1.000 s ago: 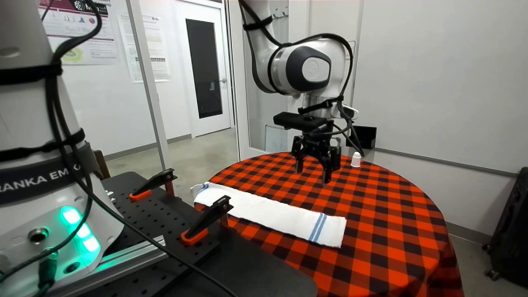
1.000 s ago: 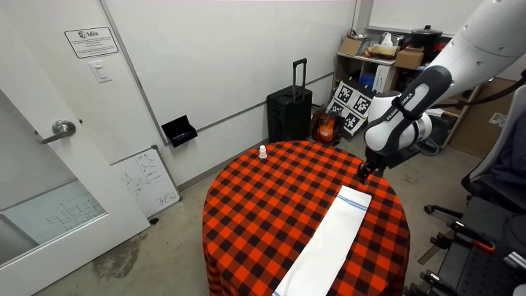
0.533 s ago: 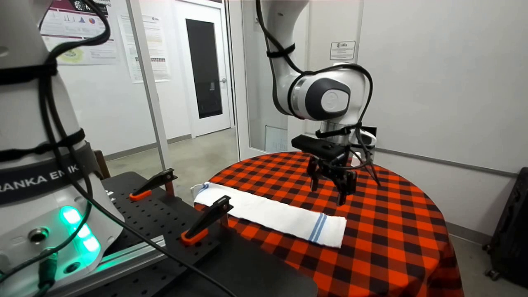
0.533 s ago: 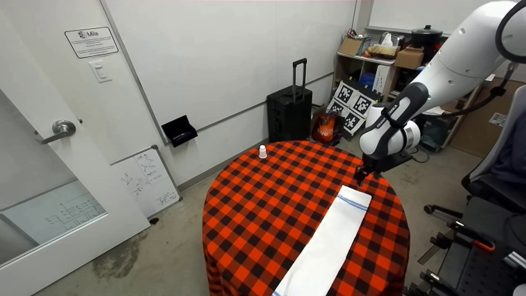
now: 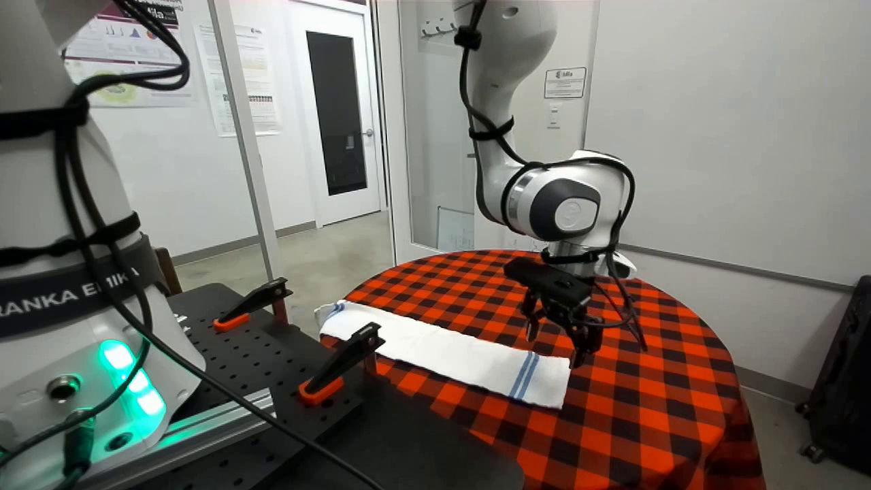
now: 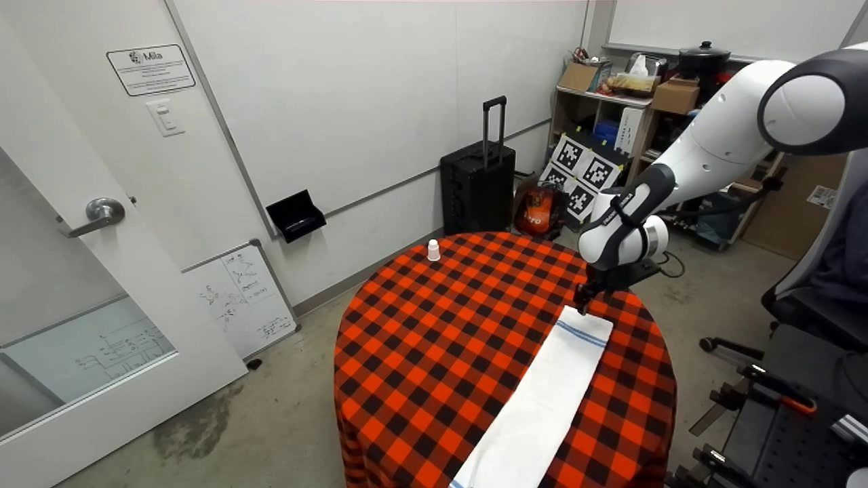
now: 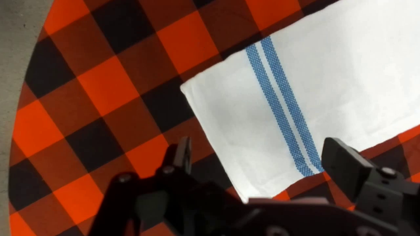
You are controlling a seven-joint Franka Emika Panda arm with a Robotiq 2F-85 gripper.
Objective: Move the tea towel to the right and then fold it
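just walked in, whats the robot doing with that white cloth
A Franka arm has its gripper at one blue-striped end of a white tea towel, which lies stretched out in a long strip on a red-and-black checked tablecloth. The gripper is open and holds no cloth; whether it touches the towel, I can't tell. That end isn't folded over yet. The job is to move the towel to the right, then fold it.

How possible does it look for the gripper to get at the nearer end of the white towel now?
Probably yes: in the wrist view the gripper stands open at that end of the white towel, and I see nothing blocking the way. Some lowering may be needed.
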